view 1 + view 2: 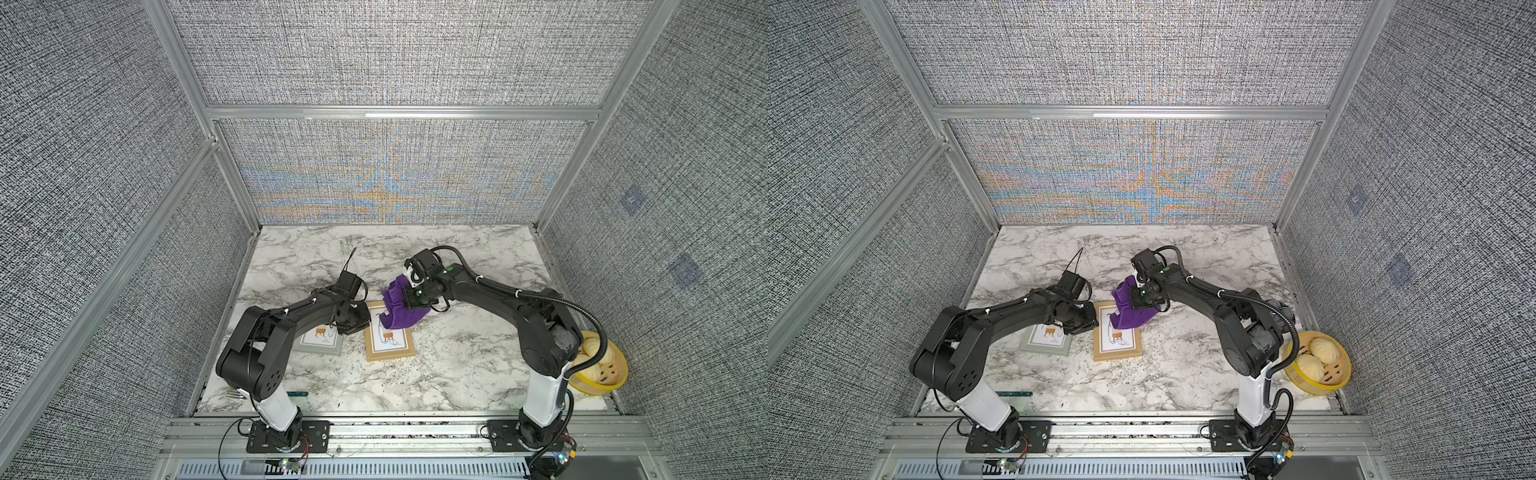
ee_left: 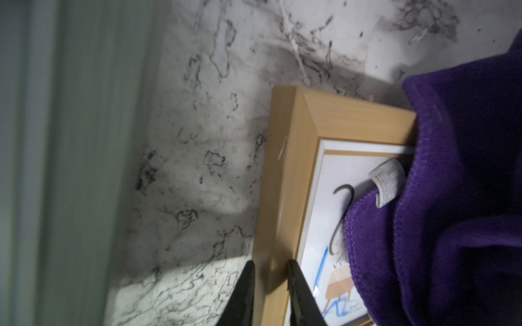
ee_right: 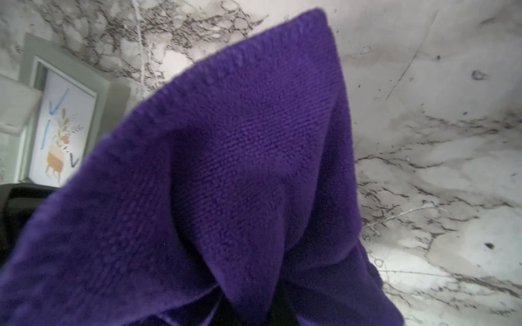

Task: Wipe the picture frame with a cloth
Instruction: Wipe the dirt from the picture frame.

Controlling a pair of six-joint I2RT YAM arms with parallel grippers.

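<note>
A light wooden picture frame [image 1: 390,351] [image 1: 1116,352] lies flat near the middle of the marble table. In the left wrist view its corner and print [image 2: 285,169] fill the centre. My left gripper [image 2: 269,264] [image 1: 360,325] has one black finger on each side of the frame's left rail, not yet closed onto it. The purple cloth [image 1: 400,321] [image 1: 1130,320] [image 2: 452,197] drapes over the frame's far end. My right gripper [image 3: 254,306] is shut on the cloth [image 3: 240,169], and its fingers are mostly buried in the folds.
A second, grey-green frame [image 1: 320,344] [image 1: 1045,341] [image 3: 65,127] lies just left of the wooden one, partly under my left arm. A yellow steamer basket [image 1: 598,374] [image 1: 1316,363] with buns sits at the right edge. Textured walls enclose three sides.
</note>
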